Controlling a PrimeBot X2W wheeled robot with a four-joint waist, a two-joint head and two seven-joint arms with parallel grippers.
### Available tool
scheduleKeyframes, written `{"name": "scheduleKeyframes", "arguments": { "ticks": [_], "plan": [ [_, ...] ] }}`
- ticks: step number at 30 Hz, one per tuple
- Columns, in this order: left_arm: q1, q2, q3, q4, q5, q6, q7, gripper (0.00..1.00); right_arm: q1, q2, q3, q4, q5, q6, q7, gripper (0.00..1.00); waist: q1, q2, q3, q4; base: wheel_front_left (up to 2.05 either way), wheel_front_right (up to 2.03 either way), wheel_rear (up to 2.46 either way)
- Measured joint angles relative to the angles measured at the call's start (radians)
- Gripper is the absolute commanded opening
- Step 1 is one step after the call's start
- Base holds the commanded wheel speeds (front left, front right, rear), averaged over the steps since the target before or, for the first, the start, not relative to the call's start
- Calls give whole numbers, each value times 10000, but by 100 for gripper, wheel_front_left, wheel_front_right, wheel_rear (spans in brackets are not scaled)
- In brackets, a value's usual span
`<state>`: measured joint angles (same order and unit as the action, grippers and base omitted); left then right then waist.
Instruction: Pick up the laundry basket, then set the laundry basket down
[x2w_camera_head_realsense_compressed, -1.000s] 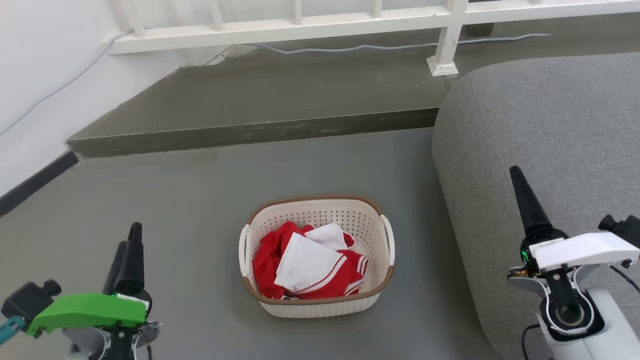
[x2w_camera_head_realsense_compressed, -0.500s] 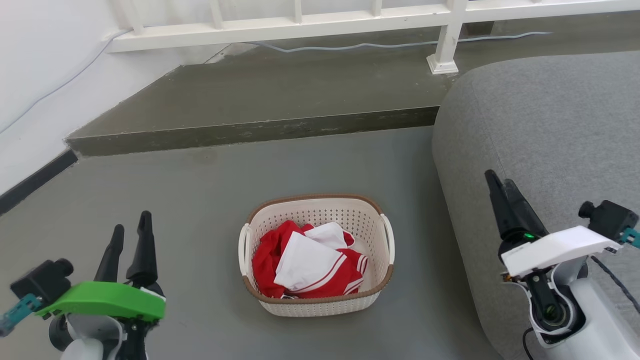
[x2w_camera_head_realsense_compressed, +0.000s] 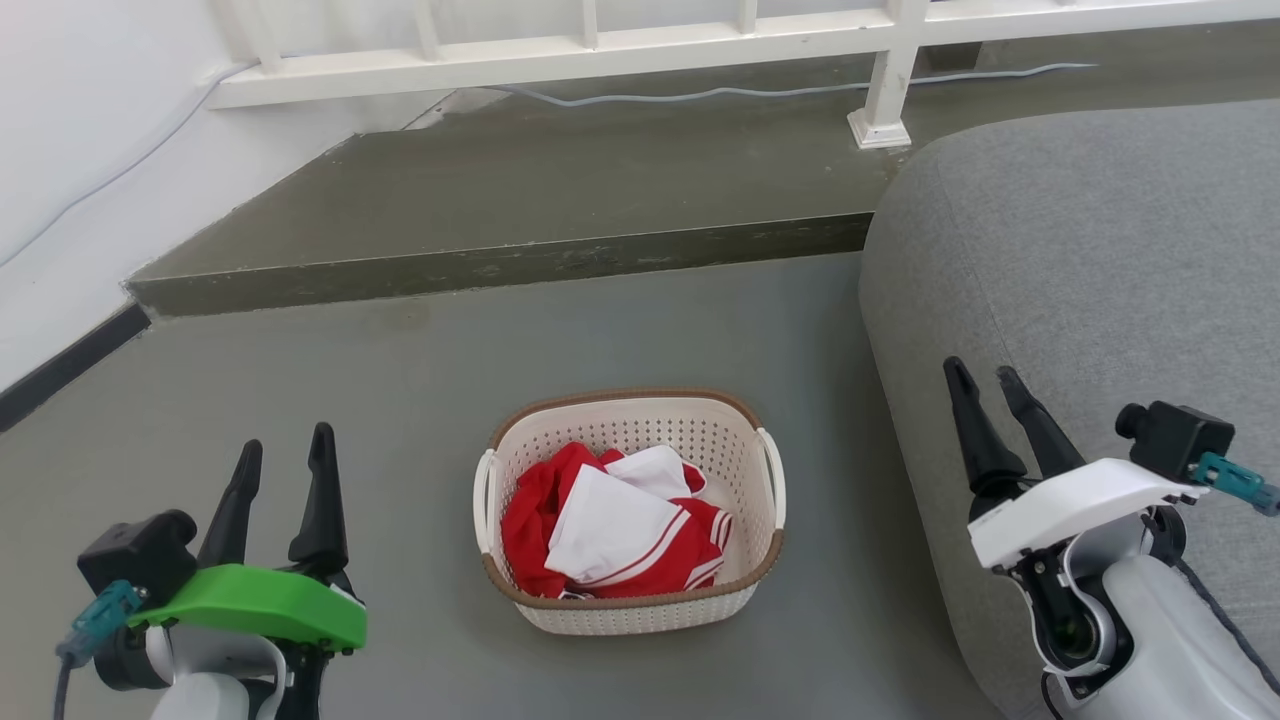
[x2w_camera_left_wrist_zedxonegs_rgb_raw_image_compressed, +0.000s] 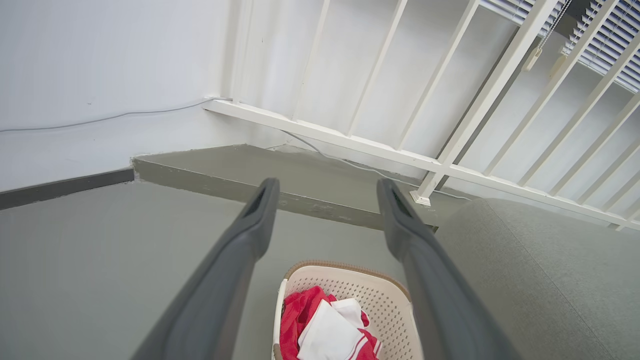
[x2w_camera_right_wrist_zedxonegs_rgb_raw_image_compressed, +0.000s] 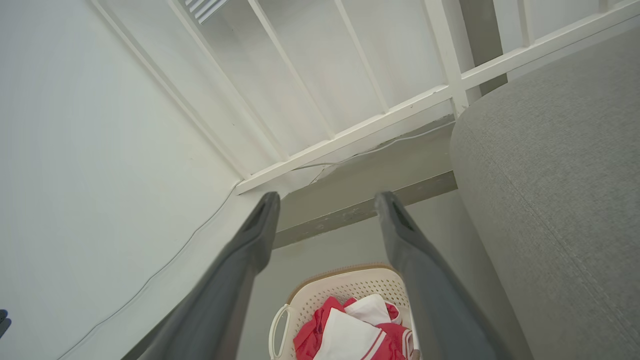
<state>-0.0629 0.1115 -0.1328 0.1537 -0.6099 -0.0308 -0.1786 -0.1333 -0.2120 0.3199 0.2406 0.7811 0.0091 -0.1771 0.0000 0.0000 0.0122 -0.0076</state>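
At near left, left gripper (x2w_camera_head_realsense_compressed: 286, 437): fingers parted, holding nothing. Centre, on the floor (x2w_camera_head_realsense_compressed: 400, 400): laundry basket (x2w_camera_head_realsense_compressed: 640, 618) upright (red and white clothes (x2w_camera_head_realsense_compressed: 612, 525) inside), untouched. Near right, right gripper (x2w_camera_head_realsense_compressed: 980, 367): parted, empty, by the grey sofa (x2w_camera_head_realsense_compressed: 1100, 230).

- Laundry basket (x2w_camera_head_realsense_compressed: 640, 612): smooth cream plastic punched with small holes, faint sheen; its brown rim is moulded to look woven.
- Clothes (x2w_camera_head_realsense_compressed: 610, 530) inside: soft red and white cloth, matt, creased.
- Floor (x2w_camera_head_realsense_compressed: 400, 400): grey, smooth, matt, like painted concrete.
- Step (x2w_camera_head_realsense_compressed: 500, 265): same grey, edge scuffed and rougher.
- Sofa (x2w_camera_head_realsense_compressed: 1080, 250): grey woven cloth, matt, finely grained.
- Railing (x2w_camera_head_realsense_compressed: 600, 45): white paint, smooth, slightly glossy.
- Left claw (x2w_camera_head_realsense_compressed: 286, 437) and right claw (x2w_camera_head_realsense_compressed: 978, 367): dark, matt, smooth; green cover (x2w_camera_head_realsense_compressed: 250, 605) and white cover (x2w_camera_head_realsense_compressed: 1070, 505) are smooth hard plastic.
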Motion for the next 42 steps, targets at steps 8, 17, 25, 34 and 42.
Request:
{"name": "scheduleKeyframes", "arguments": {
  "ticks": [8, 17, 25, 34, 42],
  "plan": [
    [-6, -48, -67, -40, 1016, 146, -301, 100, -162, -63, 387, 111, -882, -199, -251, 100, 0, 0, 17, -3, 0, 0, 0],
    [-131, -59, -215, -238, 2336, 226, -646, 100, -461, -100, 800, 238, -1933, -477, -627, 100, 0, 0, 99, -16, 0, 0, 0],
    [-197, -119, -171, -299, 2719, 226, -731, 100, -634, -123, 853, 370, -2268, -552, -721, 100, 0, 0, 247, -23, 0, 0, 0],
    [-205, -238, -10, -303, 2731, 215, -731, 100, -656, -56, 782, 414, -2282, -552, -731, 100, 0, 0, 376, -53, 0, 0, 0],
    [-336, -280, 58, -330, 2752, 140, -731, 100, -860, -21, 690, 391, -2368, -548, -731, 100, 0, 0, 649, -100, 0, 0, 0]
  ]
}}
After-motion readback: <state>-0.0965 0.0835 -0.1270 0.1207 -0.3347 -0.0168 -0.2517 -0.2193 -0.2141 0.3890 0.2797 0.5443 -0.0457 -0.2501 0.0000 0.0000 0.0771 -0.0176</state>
